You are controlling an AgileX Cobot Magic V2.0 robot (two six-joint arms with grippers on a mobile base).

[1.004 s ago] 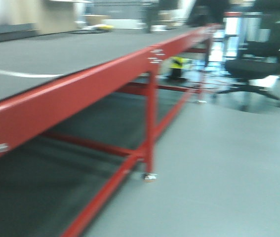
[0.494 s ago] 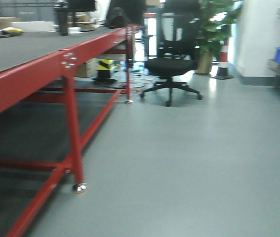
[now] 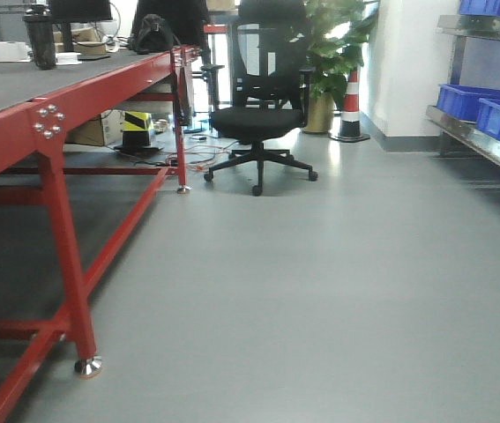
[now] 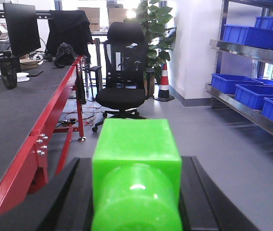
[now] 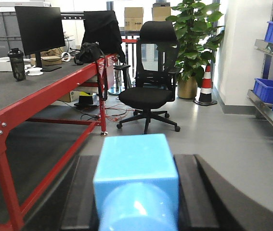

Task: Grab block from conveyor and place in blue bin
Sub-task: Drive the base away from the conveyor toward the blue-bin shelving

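A black mesh-backed office chair on a five-star castor base (image 3: 258,119) is noted standing on the smooth grey floor (image 3: 338,291). A leafy green potted plant (image 3: 331,53) is found just behind the chair, to its right, with a red-and-white striped traffic cone (image 3: 350,101) beside the pot. A yellow-and-black striped box (image 3: 137,122) is recorded on the floor left of the chair. A black flat monitor (image 5: 39,30), a dark drinking bottle (image 5: 16,64) and a black bag (image 5: 90,52) are seen further left. A steel shelf rack (image 3: 479,145) is set well apart to the chair's right.
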